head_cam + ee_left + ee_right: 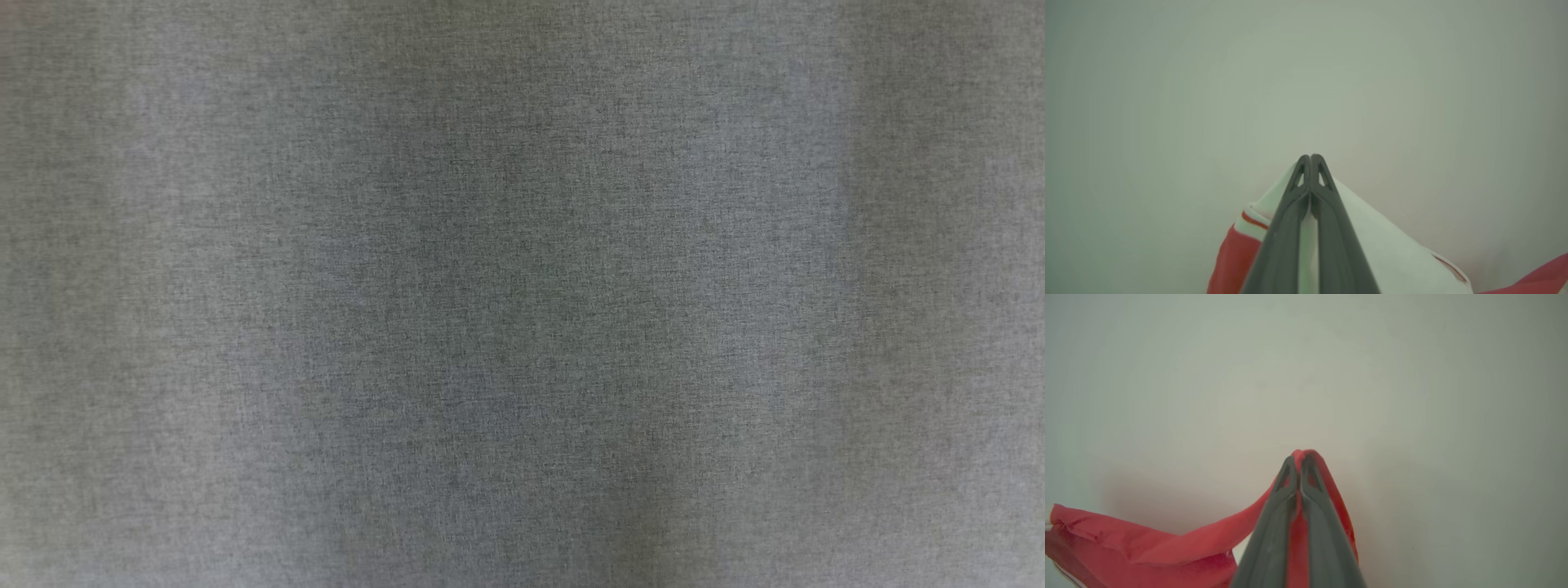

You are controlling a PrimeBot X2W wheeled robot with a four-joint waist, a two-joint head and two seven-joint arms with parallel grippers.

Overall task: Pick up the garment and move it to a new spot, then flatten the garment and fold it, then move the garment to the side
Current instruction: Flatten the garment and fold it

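Against a pale, plain backdrop (1167, 81), the left claw (1310, 157) is clamped shut on a white, red-trimmed part of the garment (1384, 253), while the right claw (1299, 459) pinches a red fold of it, cloth trailing back past both.

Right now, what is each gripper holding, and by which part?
Both pinch the garment: left gripper on a white fold, right gripper on a red fold.

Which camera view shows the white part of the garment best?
The left wrist view: the white panel spreads beside the shut left tool. The right wrist view gives mainly red cloth; the head view, a grey woven surface.
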